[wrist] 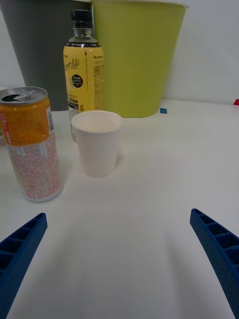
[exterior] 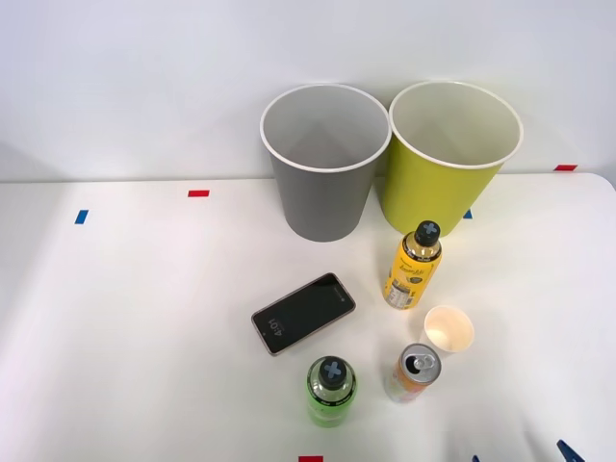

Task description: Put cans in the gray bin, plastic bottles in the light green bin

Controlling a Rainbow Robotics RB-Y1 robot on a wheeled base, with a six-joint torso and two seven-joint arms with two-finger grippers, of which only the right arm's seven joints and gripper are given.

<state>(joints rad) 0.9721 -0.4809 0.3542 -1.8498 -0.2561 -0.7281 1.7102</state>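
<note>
The gray bin [exterior: 322, 204] and the light green bin [exterior: 433, 197] stand side by side at the table's back; both also rise behind the drinks in the wrist view, gray bin [wrist: 40, 55], light green bin [wrist: 139, 60]. An upright yellow plastic bottle [exterior: 414, 269] [wrist: 84, 70] with a dark cap stands in front of the light green bin. A bright green bottle [exterior: 331, 390] stands near the front edge. The orange can [exterior: 414, 373] [wrist: 32, 149] stands upright, its top opened. My right gripper [exterior: 520, 457] [wrist: 119, 259] is open and holds nothing, low over the table just short of the can.
A pale paper cup [exterior: 449, 330] [wrist: 97, 142] stands between the can and the yellow bottle. A dark phone [exterior: 303, 312] lies flat left of them. Red tape [exterior: 198, 193] and blue tape [exterior: 81, 217] mark the white table.
</note>
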